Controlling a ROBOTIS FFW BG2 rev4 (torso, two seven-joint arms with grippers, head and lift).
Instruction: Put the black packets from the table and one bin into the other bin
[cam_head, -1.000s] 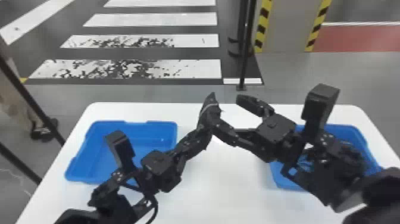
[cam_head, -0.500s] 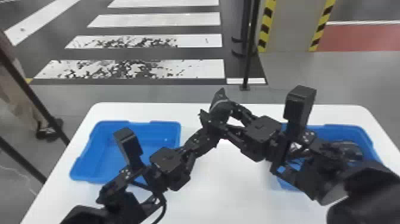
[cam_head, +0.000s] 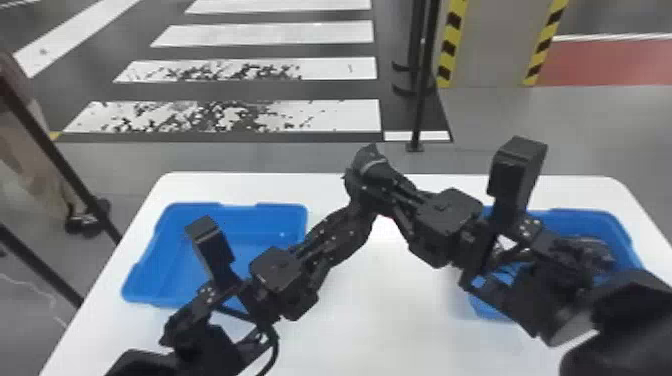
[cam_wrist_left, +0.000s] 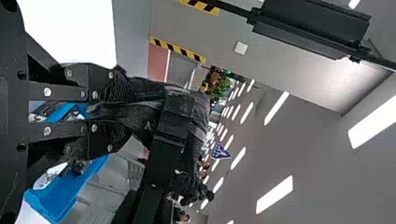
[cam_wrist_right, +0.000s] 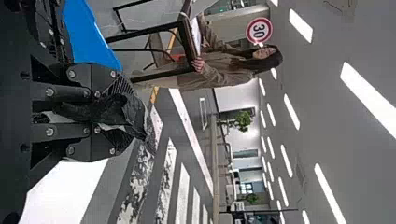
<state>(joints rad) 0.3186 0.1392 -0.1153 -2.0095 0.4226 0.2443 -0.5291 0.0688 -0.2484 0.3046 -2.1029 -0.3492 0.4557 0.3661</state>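
Observation:
Above the table's middle, my left gripper (cam_head: 356, 212) and my right gripper (cam_head: 370, 187) meet at one black packet (cam_head: 371, 162), whose top stands up over them. In the left wrist view the packet (cam_wrist_left: 140, 109) lies between the fingers of my left gripper (cam_wrist_left: 119, 112), shut on it. My right gripper (cam_wrist_right: 120, 112) is shut on the crumpled packet (cam_wrist_right: 133, 111) in the right wrist view. A blue bin (cam_head: 175, 260) is on the left, another blue bin (cam_head: 595, 220) on the right with dark packets (cam_head: 585, 252) inside, partly behind my right arm.
The white table (cam_head: 400, 300) carries both bins. My left forearm passes over the left bin's near right corner, and my right arm crosses the right bin. Black posts (cam_head: 420, 110) stand beyond the table's back edge.
My right gripper has moved left to the packet and gone from open to shut on it. The left gripper has kept its hold, shifting slightly to the right.

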